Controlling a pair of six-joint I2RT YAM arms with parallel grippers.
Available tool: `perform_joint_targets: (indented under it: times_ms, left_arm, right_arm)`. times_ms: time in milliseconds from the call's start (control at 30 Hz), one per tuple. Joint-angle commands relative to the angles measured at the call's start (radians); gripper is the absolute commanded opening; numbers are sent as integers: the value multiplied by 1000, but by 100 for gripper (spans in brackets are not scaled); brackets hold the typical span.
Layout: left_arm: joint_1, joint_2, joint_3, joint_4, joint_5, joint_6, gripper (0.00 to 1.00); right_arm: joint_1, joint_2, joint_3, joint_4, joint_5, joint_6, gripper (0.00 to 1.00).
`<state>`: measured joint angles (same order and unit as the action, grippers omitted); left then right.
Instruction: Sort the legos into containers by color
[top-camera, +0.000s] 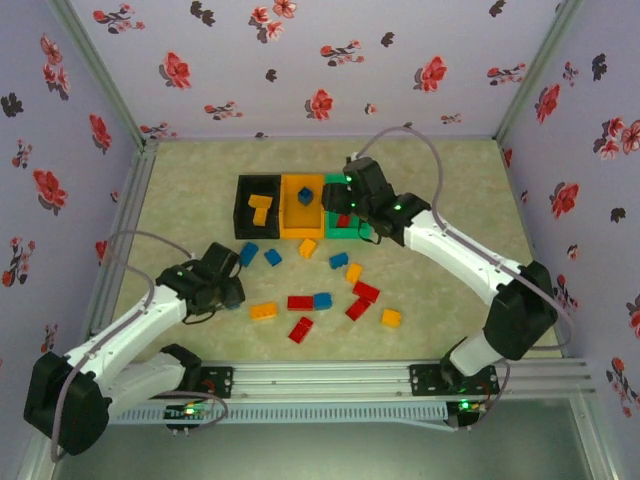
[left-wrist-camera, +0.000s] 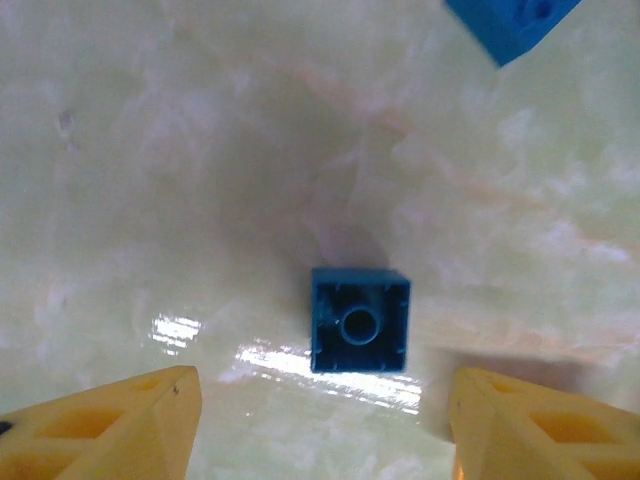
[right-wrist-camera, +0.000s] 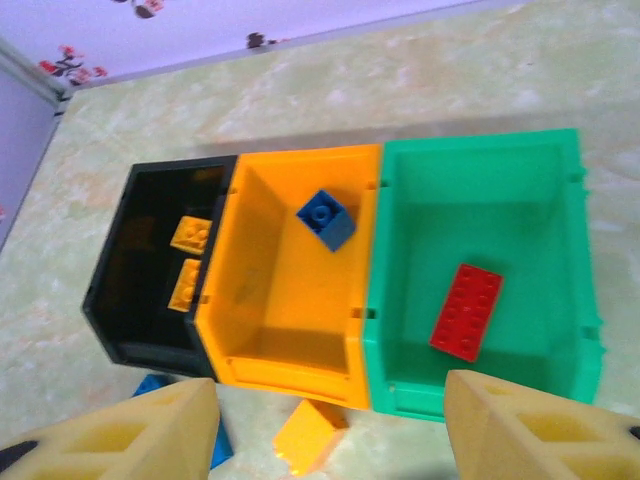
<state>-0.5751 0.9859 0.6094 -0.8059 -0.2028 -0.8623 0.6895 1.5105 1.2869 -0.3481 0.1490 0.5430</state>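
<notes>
My left gripper (left-wrist-camera: 322, 410) stood open and empty, an upturned blue brick (left-wrist-camera: 360, 320) lying on the table (left-wrist-camera: 150, 150) just ahead, between its fingers. My right gripper (right-wrist-camera: 330, 400) hung open and empty. Ahead of it, the black bin (right-wrist-camera: 125, 325) held yellow bricks (right-wrist-camera: 190, 232), the orange bin (right-wrist-camera: 270, 295) another blue brick (right-wrist-camera: 326, 218), and the green bin (right-wrist-camera: 440, 225) a red brick (right-wrist-camera: 466, 312).

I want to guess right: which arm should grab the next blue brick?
Left. The open left gripper hangs right over a loose blue brick; the right gripper is away over the green bin.
</notes>
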Motion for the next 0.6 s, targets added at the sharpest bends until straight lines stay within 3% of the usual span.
perform_joint_targets:
  times_ms: [0, 433, 567]
  left_arm:
    - [-20, -10, -39, 45, 18, -79, 67]
    - [-33, 81, -59, 136, 28, -46, 62]
    - [-31, 110, -65, 154, 19, -41, 55]
  right_arm:
    - [-20, -48, -38, 13, 27, 11, 62]
    - [-25, -61, -50, -8, 36, 11, 62]
    - [-25, -69, -58, -9, 40, 9, 62]
